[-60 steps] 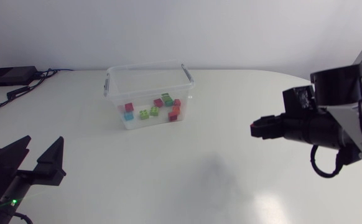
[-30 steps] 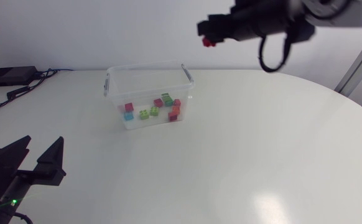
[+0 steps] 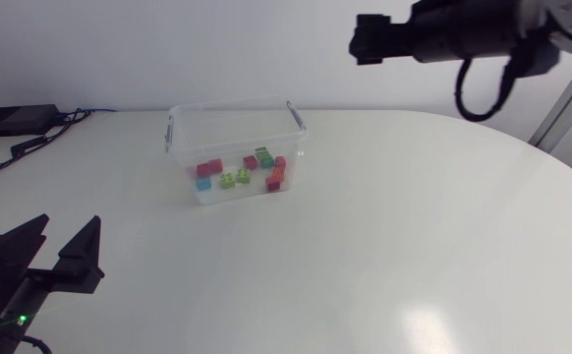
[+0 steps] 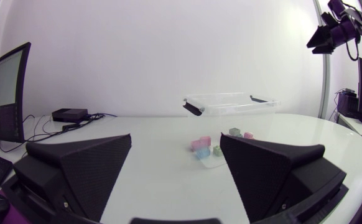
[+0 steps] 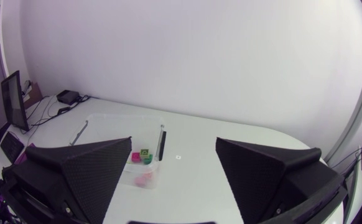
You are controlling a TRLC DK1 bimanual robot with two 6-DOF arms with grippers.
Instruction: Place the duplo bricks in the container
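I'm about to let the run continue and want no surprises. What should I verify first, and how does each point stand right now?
1. Empty right gripper: ok, fingers apart, nothing between.
2. It is clear of the container: ok, high above the table.
3. Idle left gripper: ok, open, apart from the container.
4. Open, upright container: ok.
5. All visible bricks inside: ok.
6. Any brick hidden from the cameras: cannot tell.

A white round-edged table (image 3: 384, 246) under soft glare stands before a plain white wall (image 3: 168, 49).
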